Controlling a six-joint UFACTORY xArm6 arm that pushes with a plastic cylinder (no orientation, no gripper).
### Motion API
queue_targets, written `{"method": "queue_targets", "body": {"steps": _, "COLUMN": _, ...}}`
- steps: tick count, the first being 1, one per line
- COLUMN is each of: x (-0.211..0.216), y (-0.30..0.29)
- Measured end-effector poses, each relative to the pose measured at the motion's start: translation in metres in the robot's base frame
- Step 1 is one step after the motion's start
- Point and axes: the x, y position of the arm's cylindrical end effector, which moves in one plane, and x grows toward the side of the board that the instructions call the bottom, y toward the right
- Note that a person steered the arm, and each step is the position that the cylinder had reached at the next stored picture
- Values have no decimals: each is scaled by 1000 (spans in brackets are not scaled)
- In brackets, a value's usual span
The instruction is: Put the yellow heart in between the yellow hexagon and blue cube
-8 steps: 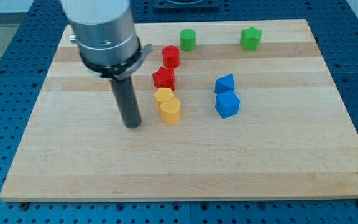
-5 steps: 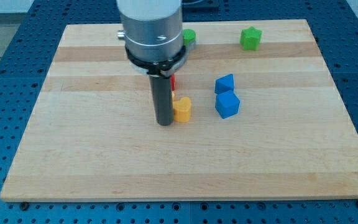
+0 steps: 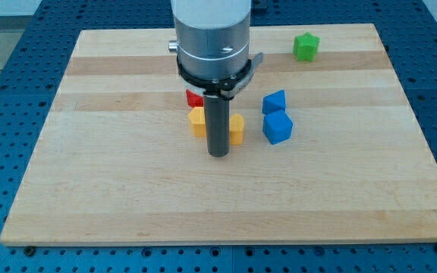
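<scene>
My tip rests on the wooden board, just below the gap between two yellow blocks. The yellow hexagon shows to the rod's left. The yellow heart shows to the rod's right, partly hidden behind it and touching or nearly touching it. The blue cube lies to the heart's right, with a small gap between them. The heart lies between the hexagon and the blue cube, with the rod between the two yellow blocks.
A second blue block sits just above the blue cube. A red block peeks out above the hexagon, mostly hidden by the arm. A green star is at the view's top right.
My tip has swept to the right from the board's left-middle. The yellow heart has slid right, away from the hexagon and towards the blue cube. The arm now hides the green cylinder and red blocks.
</scene>
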Motion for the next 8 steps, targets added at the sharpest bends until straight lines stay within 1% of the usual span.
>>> {"method": "queue_targets", "body": {"steps": 2, "x": 51, "y": -7}}
{"method": "queue_targets", "body": {"steps": 3, "x": 78, "y": -64}}
{"method": "queue_targets", "body": {"steps": 4, "x": 122, "y": -118}}
{"method": "queue_targets", "body": {"steps": 8, "x": 124, "y": -122}}
